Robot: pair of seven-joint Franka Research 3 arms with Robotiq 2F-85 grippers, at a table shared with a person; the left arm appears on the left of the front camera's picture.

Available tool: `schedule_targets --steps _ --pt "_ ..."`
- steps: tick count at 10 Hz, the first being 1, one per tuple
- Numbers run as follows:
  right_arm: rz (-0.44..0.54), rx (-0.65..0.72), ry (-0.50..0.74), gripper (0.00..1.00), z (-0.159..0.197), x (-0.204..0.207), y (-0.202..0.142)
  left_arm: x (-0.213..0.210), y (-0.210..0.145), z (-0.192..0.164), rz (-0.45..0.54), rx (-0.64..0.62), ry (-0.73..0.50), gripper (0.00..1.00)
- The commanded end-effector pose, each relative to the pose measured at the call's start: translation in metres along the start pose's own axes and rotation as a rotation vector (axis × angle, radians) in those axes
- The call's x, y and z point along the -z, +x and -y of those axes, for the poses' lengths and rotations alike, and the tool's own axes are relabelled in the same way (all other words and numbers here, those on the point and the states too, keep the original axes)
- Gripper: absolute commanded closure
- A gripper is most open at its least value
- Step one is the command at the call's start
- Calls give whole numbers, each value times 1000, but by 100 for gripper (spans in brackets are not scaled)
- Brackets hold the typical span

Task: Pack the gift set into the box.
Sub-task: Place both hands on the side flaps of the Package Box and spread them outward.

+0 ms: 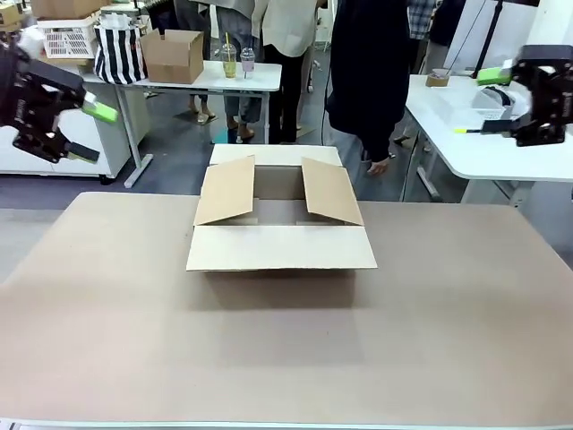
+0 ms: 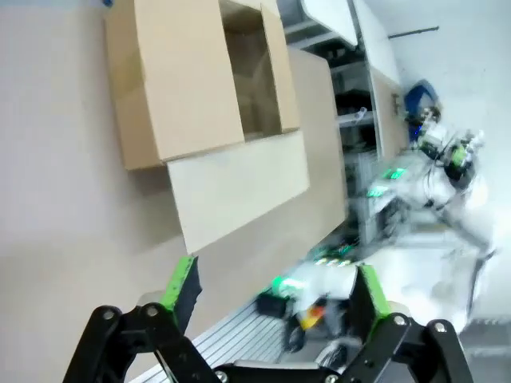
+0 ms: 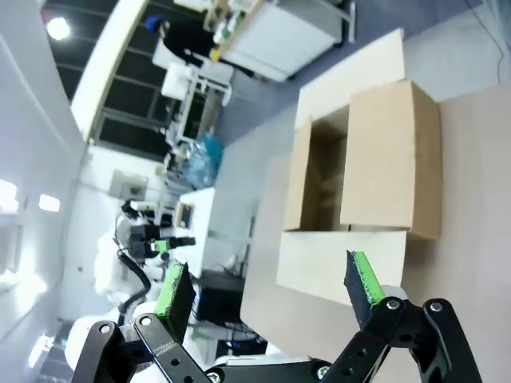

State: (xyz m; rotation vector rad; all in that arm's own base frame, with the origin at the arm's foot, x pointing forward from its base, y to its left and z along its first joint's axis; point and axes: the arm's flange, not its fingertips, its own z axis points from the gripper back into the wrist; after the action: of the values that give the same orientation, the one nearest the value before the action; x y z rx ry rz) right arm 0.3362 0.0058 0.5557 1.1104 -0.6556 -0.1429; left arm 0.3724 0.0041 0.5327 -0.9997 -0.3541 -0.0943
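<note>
The box [image 1: 280,246], a large shallow brown carton, sits at the far middle of the table with its front and back flaps spread, its side flaps folded inward and nothing visible inside. It also appears in the left wrist view as the box [image 2: 209,120] and in the right wrist view as the box [image 3: 359,191]. My left gripper [image 1: 89,130] hangs open high at the left edge, well away from the box. My right gripper [image 1: 470,103] hangs open high at the right edge. In the wrist views the left gripper [image 2: 275,291] and right gripper [image 3: 267,287] hold nothing. The gift set is out of view.
The tan table [image 1: 286,349] stretches bare in front of the box. Beyond it stand people [image 1: 367,72], a white table with a small carton [image 1: 172,55] and a striped bag [image 1: 119,52], and another white table [image 1: 483,143] at right.
</note>
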Motion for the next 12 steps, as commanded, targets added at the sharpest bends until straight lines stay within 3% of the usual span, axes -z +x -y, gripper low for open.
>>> schedule_targets --steps 1,7,8,9,10,11,12 --pt "-43 -26 -23 0 -12 9 -7 19 -3 20 -88 114 65 0" --pt "-43 -26 -23 0 -12 9 -7 26 -7 25 -94 90 79 0" --pt "-43 -26 -23 0 -12 9 -7 29 0 39 -182 126 184 0" --pt "-43 -26 -23 0 -12 9 -7 37 10 54 -231 148 191 0" --pt "-43 -26 -23 0 -12 9 -7 58 33 79 -209 121 276 0" --pt "-43 -26 -23 0 -12 9 -7 85 56 98 -257 -27 323 0" --pt "-43 -26 -23 0 -12 9 -7 119 73 114 -233 -48 386 0"
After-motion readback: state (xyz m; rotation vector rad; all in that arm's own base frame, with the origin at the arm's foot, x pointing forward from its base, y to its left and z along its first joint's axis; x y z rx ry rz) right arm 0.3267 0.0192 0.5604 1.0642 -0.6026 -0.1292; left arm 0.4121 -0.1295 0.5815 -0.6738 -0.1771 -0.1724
